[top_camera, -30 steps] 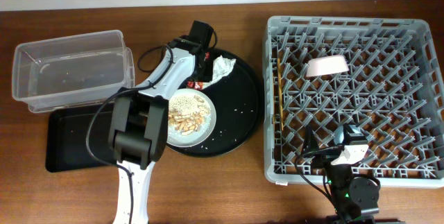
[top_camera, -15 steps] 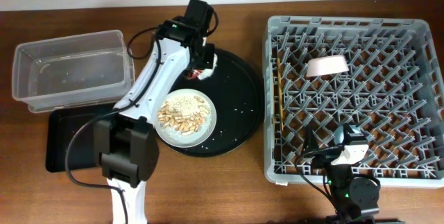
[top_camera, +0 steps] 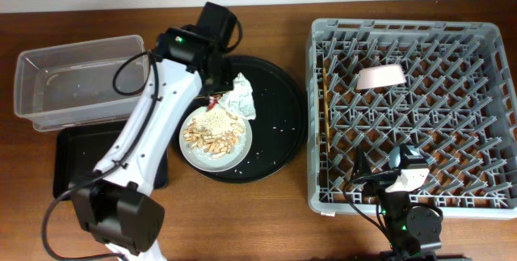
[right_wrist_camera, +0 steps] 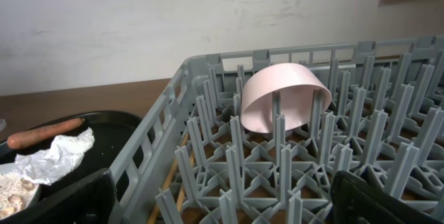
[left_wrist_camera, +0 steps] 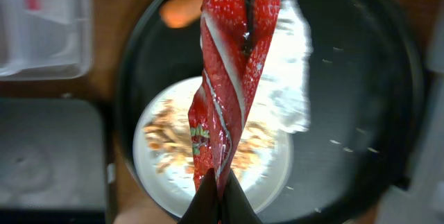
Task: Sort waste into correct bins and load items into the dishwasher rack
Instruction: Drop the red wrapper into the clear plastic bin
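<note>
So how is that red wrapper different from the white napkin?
The red wrapper is shiny and hangs pinched in the left gripper above the plate; the white napkin is matte and lies crumpled on the round black tray, at the plate's rim. Both are thin, creased scraps.

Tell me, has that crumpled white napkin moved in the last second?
Yes. In the overhead view the napkin has slid from the far edge of the round black tray toward the plate, now at its rim.

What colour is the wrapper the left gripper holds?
Shiny red with white streaks; the wrapper shows best in the left wrist view.
</note>
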Robot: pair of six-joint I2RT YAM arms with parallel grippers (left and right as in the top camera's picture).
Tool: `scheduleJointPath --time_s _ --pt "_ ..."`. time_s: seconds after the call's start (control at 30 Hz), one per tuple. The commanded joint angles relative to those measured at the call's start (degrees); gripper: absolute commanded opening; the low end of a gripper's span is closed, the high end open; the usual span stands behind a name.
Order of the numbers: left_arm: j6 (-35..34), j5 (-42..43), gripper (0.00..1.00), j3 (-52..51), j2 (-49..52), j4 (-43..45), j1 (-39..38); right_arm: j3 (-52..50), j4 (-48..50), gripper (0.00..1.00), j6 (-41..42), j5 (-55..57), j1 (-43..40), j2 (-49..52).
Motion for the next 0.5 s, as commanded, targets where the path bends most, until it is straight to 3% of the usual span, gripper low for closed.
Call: scheduleJointPath --time_s 0.0,0.07,0.13,0.2,0.23,0.27,0.3,0.33,0.37,0.43,0.47 --pt "-1.7 -8.6 0.00 0.0 -0.3 1.1 7.1 -0.5 -0.2 0.98 -0.4 -0.1 -0.2 -0.4" --pt "-1.6 -9.1 0.00 0.0 0.2 6.5 16.4 -0.5 -0.2 0.98 -0.4 -0.1 -0.2 -0.4" --pt "5.8 -0.1 0.00 0.0 2.5 16.0 25.0 -0.5 -0.2 0.98 -0.4 -0.1 -0.2 -0.4" --pt "6.9 0.9 0.02 0.0 8.2 21.3 31.6 -0.5 -0.2 0.98 -0.4 -0.1 -0.2 -0.4" --pt "6.9 1.2 0.10 0.0 9.7 22.3 33.4 -0.5 -0.2 0.98 -0.4 -0.1 -0.2 -0.4" --pt "6.9 1.4 0.27 0.0 10.1 22.8 34.3 -0.5 -0.2 0.98 -0.4 -0.1 -0.2 -0.4" --pt "8.8 1.4 0.74 0.6 10.0 22.4 35.0 -0.5 -0.2 0.98 -0.4 -0.1 -0.2 -0.4" --pt "9.7 1.9 0.82 2.1 9.9 20.6 34.7 -0.5 -0.2 0.98 -0.4 -0.1 -0.2 -0.4" --pt "10.2 7.8 0.76 4.7 9.2 17.0 33.5 -0.5 -0.2 0.98 -0.4 -0.1 -0.2 -0.4" --pt "12.3 8.3 0.66 5.8 8.7 13.6 29.4 -0.5 -0.2 0.98 -0.4 -0.1 -0.2 -0.4" --pt "12.3 8.8 0.53 5.6 8.9 12.1 26.4 -0.5 -0.2 0.98 -0.4 -0.1 -0.2 -0.4"
